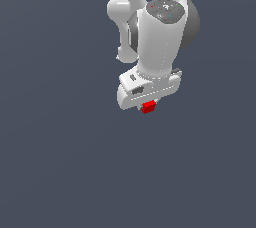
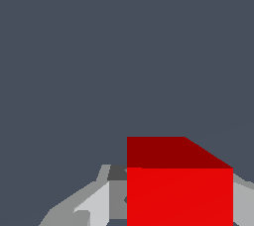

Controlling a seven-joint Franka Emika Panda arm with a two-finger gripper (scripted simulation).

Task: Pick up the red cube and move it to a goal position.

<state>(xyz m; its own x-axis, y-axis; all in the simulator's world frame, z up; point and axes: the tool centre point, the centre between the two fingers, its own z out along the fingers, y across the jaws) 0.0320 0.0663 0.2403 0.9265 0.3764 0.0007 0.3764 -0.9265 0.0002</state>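
Exterior view, arm: a smooth, glossy white Panda arm with rounded cylindrical links and darker grey joint shells, hanging down over a flat, matte slate-grey ground.
Exterior view, gripper (image 1: 148, 105): a boxy white hand with bevelled edges; its fingers are mostly hidden under the hand body, so the gap is hard to read here.
Exterior view, red cube (image 1: 148, 107): a tiny, plain, bright red block with sharp edges, peeking out directly beneath the hand, far smaller than it.
Wrist view, red cube (image 2: 179, 190): fills the space between the fingers; flat, untextured faces, one brightly lit and one a darker shaded red.
Wrist view, fingers (image 2: 96, 205): angular, faceted grey-white pieces flanking the cube on both sides, apparently touching it.
Wrist view, gripper (image 2: 171, 210): closed around the cube, gripping it between its two fingers.
Wrist view, ground: uniform slate-grey, featureless.
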